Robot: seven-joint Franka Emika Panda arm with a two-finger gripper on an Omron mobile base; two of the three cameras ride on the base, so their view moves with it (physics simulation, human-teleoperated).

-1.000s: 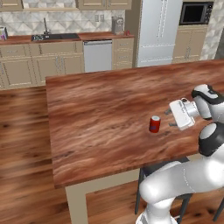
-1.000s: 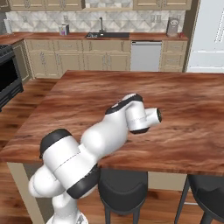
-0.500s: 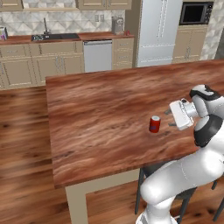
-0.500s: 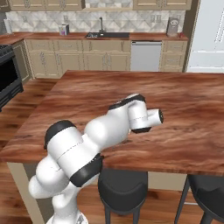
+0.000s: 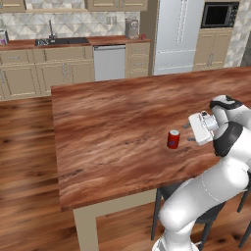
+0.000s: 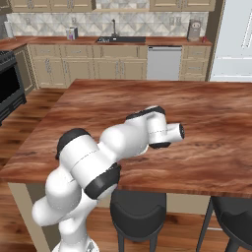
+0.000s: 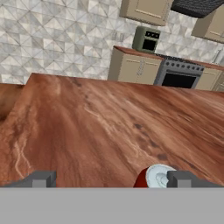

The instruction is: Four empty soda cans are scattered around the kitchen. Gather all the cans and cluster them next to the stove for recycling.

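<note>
I have the can [image 5: 173, 139] standing upright on the island [image 5: 112, 127], towards its near edge and well in from both ends. It is red with a silver top. My gripper [image 5: 188, 133] lies level just beside the can, on the side away from the sink [image 5: 61, 41], with its fingers [image 5: 187, 126] pointing at the can. They stand wide apart and hold nothing; I see a gap between their tips and the can.

In the hand view the can [image 7: 153, 177] sits low, close to the one finger tip [image 7: 183, 179], and I see mostly its silver lid and a sliver of red wall. The other tip is far off across the wood. The can is not between them; it lies just inside that one tip.

Beyond the far end of the island in the hand view I make out the stove [image 7: 180, 73] against the tiled wall, well apart from the can. In the right base view the arm's white elbow covers the spot where the can stands, and the stove [image 6: 11, 83] shows at the edge, past the island's corner.
</note>
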